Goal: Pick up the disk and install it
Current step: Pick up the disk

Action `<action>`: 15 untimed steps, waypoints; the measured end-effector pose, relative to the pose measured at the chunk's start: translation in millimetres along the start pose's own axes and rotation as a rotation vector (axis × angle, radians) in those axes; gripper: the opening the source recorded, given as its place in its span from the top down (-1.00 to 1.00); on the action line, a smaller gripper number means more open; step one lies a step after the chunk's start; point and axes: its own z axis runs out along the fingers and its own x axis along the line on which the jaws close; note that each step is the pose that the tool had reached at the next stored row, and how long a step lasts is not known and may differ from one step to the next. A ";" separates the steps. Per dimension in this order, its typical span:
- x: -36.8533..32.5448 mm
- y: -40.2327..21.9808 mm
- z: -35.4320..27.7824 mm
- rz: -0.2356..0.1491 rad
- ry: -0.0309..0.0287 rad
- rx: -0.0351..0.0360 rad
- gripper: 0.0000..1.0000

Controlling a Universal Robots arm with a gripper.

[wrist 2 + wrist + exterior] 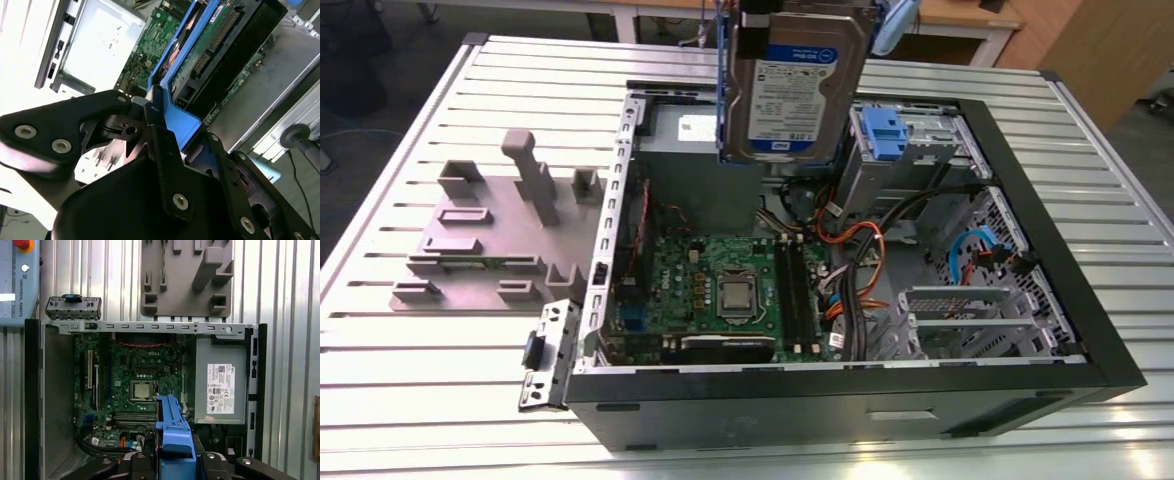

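Observation:
The disk hangs upright above the back of the open computer case, its white and blue label facing the exterior camera and a blue rail along its edge. My gripper is shut on the disk, and its black fingers clamp the blue rail. In the second wrist view the disk's green circuit side and the blue rail run away from the gripper. The disk is well above the motherboard and touches nothing in the case.
A metal drive cage with a blue latch stands in the case on the exterior view's right of the disk. A grey metal box with a white sticker fills a case corner. A grey fixture lies on the slatted table.

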 end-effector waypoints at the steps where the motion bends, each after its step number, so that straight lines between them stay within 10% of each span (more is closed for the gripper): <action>1: 0.1 -2.7 0.1 0.000 0.0000 0.0001 0.27; 15: 10.8 -23.2 1.9 0.003 0.0000 0.0000 0.27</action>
